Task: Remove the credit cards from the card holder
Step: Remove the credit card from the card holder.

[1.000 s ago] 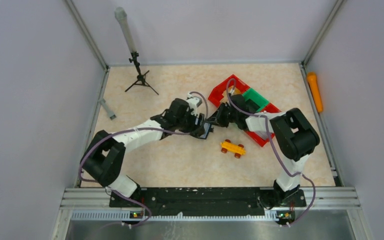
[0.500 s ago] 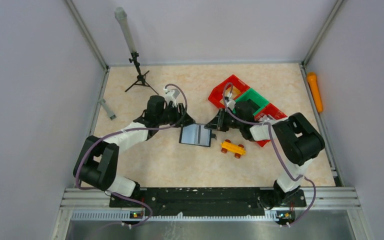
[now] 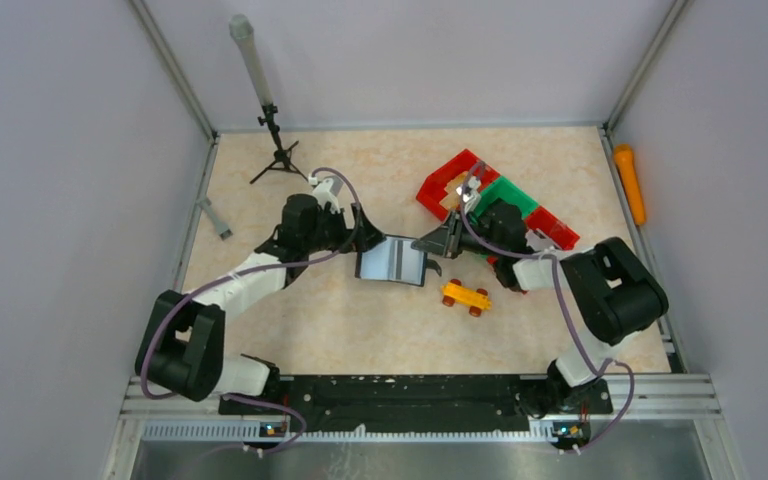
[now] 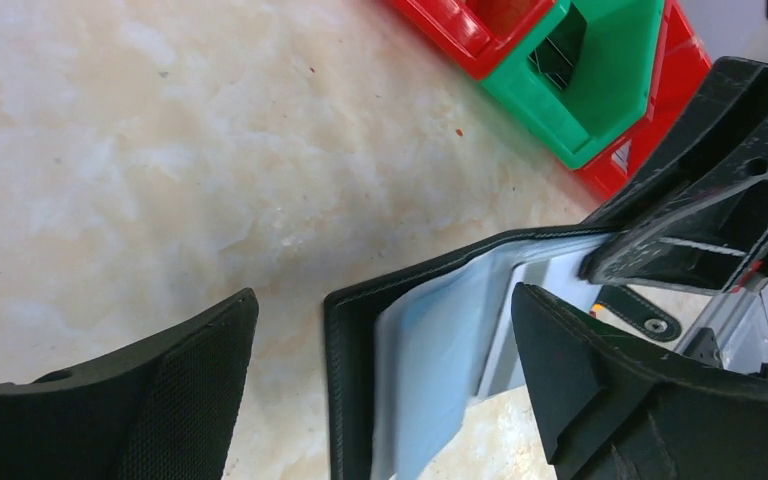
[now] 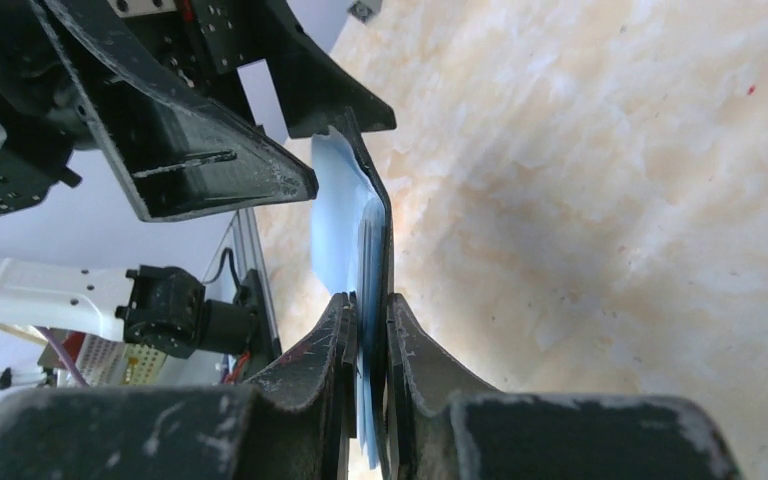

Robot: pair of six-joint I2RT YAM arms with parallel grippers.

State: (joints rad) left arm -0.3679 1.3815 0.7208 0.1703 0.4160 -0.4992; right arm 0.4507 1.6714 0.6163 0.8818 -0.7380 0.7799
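Two arms work on one small thing: the card holder (image 3: 392,262) is held spread open in the air above the middle of the tabletop (image 3: 340,330), its greyish inner face turned up, between the left arm (image 3: 260,268) and the right arm (image 3: 520,268). The right jaws are drawn narrow and pinch the holder's right-hand edge, black cover and pale blue leaves (image 4: 440,350) together. The left jaws stand wide, one finger on each side of the holder's opposite edge, and grip nothing. Whether those pale leaves are the cards themselves or plastic sleeves over them cannot be told, and no card shows lying free on the tabletop, so the extraction looks barely begun. The step in hand seems to be bracing the open holder with the right arm while the left lines up to take a card. That next move would call for the left jaws to close on a single leaf only, not the black cover, then draw it out along the pocket while the right grip resists the pull. A yellow toy car (image 3: 465,297) sits just beside the holder's near right corner, and red and green bins (image 3: 508,195) lie behind the right arm.
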